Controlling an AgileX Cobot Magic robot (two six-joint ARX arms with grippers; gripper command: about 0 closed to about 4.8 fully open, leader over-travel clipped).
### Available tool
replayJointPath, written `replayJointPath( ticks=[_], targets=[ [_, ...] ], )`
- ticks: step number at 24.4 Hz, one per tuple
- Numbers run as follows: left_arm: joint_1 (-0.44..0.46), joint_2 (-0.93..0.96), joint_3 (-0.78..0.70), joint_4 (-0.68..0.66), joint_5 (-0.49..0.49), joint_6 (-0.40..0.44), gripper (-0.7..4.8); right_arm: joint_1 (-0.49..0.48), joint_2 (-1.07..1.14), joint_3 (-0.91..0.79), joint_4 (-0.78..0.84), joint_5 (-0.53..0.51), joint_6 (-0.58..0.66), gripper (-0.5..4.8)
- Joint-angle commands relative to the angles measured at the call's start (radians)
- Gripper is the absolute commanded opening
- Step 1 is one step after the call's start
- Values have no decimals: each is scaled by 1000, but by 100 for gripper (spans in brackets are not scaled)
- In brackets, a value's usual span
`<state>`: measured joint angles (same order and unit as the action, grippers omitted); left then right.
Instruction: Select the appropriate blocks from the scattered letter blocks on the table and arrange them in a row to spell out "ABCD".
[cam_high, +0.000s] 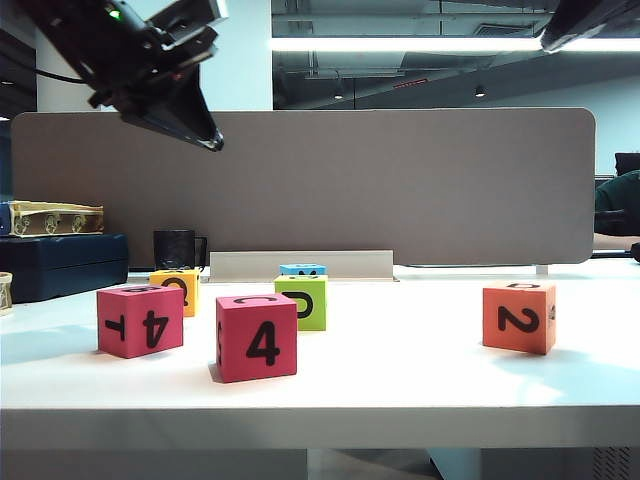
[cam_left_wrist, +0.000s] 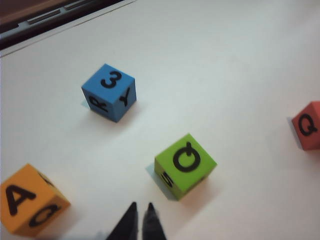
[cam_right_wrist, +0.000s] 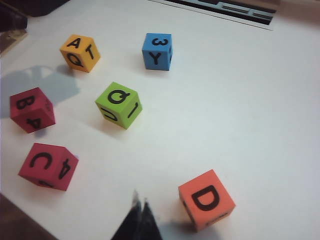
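High over the table's (cam_high: 400, 380) left side hangs my left gripper (cam_high: 212, 143) (cam_left_wrist: 141, 207), shut and empty, above bare table between the yellow A block (cam_left_wrist: 30, 200) (cam_high: 175, 290) and the green cube (cam_left_wrist: 185, 165). At the top right my right gripper (cam_high: 550, 41) (cam_right_wrist: 140, 202) is also shut and empty, high above the table. The pink-red B block (cam_right_wrist: 32, 110) (cam_high: 140, 320) and pink-red C block (cam_right_wrist: 48, 166) (cam_high: 257, 338) sit front left. All blocks rest apart on the table.
The green cube (cam_high: 302, 302) (cam_right_wrist: 119, 105) and blue cube (cam_high: 303, 269) (cam_right_wrist: 157, 51) (cam_left_wrist: 109, 92) stand mid-table behind the C block. A grey partition (cam_high: 300, 180) closes the back. A black mug (cam_high: 175, 248) and dark boxes (cam_high: 60, 262) sit back left.
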<state>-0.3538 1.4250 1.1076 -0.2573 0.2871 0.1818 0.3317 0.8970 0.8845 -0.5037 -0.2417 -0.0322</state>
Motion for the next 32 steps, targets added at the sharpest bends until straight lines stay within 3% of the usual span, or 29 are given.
replayJointPath(
  ticks=[1,14,21,26,28,32],
  targets=[
    [0,-61,-82,20,3,-23,17,20,-2,5,5,-92,-2,-1],
    [-2,-246,-357,18,6,-64,17,290,-1,5,-110,-90,-2,-1],
    [-6,-302,-429,5,21,-86,17,323,-1,5,-125,-37,-2,-1],
    [-64,-301,-429,10,50,-84,27,322,-1,5,-122,-19,-2,-1],
    [-95,-293,-429,14,46,-56,79,322,1,5,-120,-19,-2,-1],
    [-122,-243,-427,37,19,-32,328,322,2,5,-120,-19,-2,-1]
  ],
)
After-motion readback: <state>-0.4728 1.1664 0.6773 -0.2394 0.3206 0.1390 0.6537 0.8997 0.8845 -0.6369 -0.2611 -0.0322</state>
